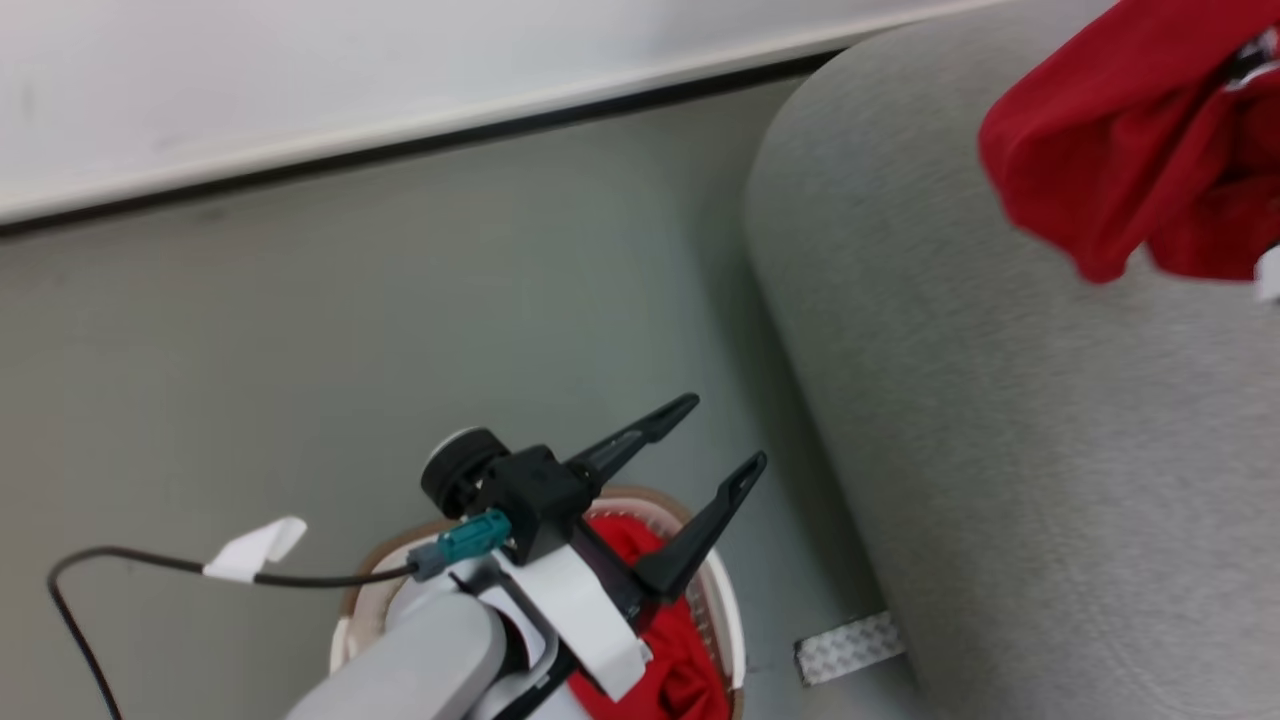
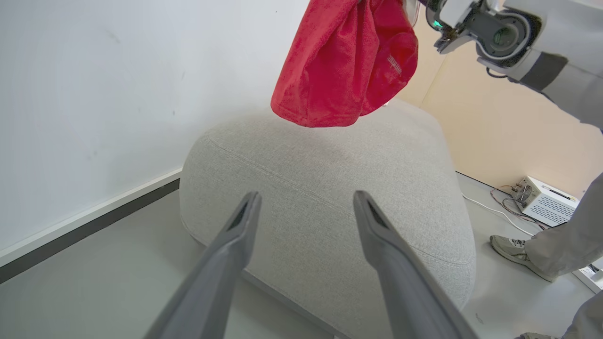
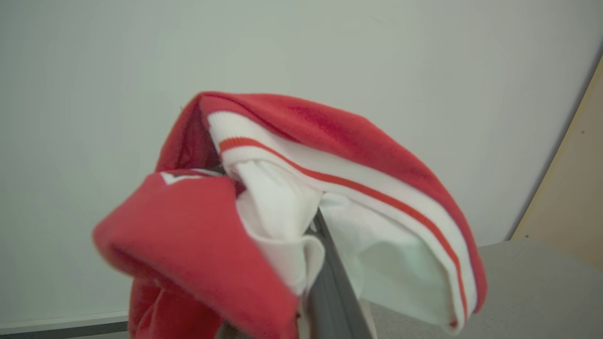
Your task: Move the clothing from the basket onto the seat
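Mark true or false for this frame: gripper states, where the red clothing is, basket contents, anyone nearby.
1. The left gripper is open and holds nothing. True.
2. The red garment lies spread flat on the seat. False: it hangs bunched from the right gripper, which is shut on it, over the seat.
3. The basket is empty. False: red clothing lies in it, below the left gripper.
4. A person's shoe is on the floor beside the seat. True.
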{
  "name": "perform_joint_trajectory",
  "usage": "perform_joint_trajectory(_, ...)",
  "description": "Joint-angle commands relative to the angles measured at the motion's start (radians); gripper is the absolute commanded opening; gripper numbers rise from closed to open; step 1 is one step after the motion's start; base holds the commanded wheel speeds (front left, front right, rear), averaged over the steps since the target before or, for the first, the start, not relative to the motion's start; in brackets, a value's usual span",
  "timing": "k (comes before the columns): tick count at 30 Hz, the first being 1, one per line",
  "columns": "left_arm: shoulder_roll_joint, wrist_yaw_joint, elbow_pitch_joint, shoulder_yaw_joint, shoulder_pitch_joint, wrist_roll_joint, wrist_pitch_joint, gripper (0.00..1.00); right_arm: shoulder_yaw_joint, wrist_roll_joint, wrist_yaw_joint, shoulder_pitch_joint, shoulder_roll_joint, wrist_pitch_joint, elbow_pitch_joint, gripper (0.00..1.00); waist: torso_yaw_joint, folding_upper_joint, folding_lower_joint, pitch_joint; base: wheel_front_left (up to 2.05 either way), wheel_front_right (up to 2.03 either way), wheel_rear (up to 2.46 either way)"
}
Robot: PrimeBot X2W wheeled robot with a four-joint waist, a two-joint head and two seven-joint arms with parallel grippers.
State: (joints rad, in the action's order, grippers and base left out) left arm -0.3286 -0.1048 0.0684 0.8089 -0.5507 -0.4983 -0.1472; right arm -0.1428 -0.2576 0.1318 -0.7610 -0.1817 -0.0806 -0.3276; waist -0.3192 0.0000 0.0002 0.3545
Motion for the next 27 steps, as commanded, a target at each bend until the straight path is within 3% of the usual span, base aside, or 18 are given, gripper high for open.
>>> perform_joint_trajectory(1, -0.010, -0.002, -0.009, -0.005, -0.023, 0.014, 0.002, 1.00, 0.012, 0.053, -0.002, -0.040, -0.052, 0.029, -0.024, 0.00, 0.075, 0.0000, -0.0002, 0.081, 0.00, 0.00, 0.00)
perform_joint_trajectory(12, -0.042, -0.006, -0.029, -0.028, -0.079, 0.014, -0.016, 1.00, -0.137, 0.155, -0.002, -0.205, -0.222, 0.153, -0.279, 0.00, 0.203, 0.0000, -0.0002, 0.214, 0.00, 0.00, 0.00)
perform_joint_trajectory(20, -0.045, -0.007, -0.010, -0.032, -0.085, 0.004, -0.035, 1.00, -0.210, 0.253, -0.002, -0.225, -0.243, 0.406, -0.488, 0.00, 0.229, 0.0000, -0.0002, 0.232, 0.00, 0.00, 0.00)
perform_joint_trajectory(23, -0.047, -0.002, 0.001, -0.032, -0.080, 0.003, -0.041, 1.00, -0.217, 0.271, -0.002, -0.230, -0.230, 0.421, -0.502, 0.03, 0.222, 0.0000, -0.0002, 0.214, 0.00, 0.00, 0.00)
perform_joint_trajectory(24, -0.048, 0.000, 0.005, -0.032, -0.078, 0.002, -0.041, 1.00, -0.216, 0.280, -0.002, -0.230, -0.222, 0.413, -0.503, 0.28, 0.217, 0.0000, -0.0002, 0.206, 0.00, 0.00, 0.00)
perform_joint_trajectory(25, -0.048, 0.002, 0.008, -0.033, -0.074, 0.000, -0.042, 1.00, -0.215, 0.286, -0.002, -0.228, -0.217, 0.407, -0.504, 0.85, 0.212, 0.0000, -0.0002, 0.197, 0.00, 0.00, 0.00)
perform_joint_trajectory(26, -0.049, 0.004, 0.011, -0.033, -0.070, -0.002, -0.044, 1.00, -0.213, 0.291, -0.002, -0.225, -0.211, 0.404, -0.508, 1.00, 0.206, 0.0000, -0.0002, 0.186, 0.00, 0.00, 0.00)
perform_joint_trajectory(27, -0.049, 0.006, 0.014, -0.032, -0.067, -0.003, -0.044, 1.00, -0.209, 0.296, -0.002, -0.220, -0.207, 0.401, -0.511, 1.00, 0.201, 0.0000, -0.0002, 0.174, 0.00, 0.00, 0.00)
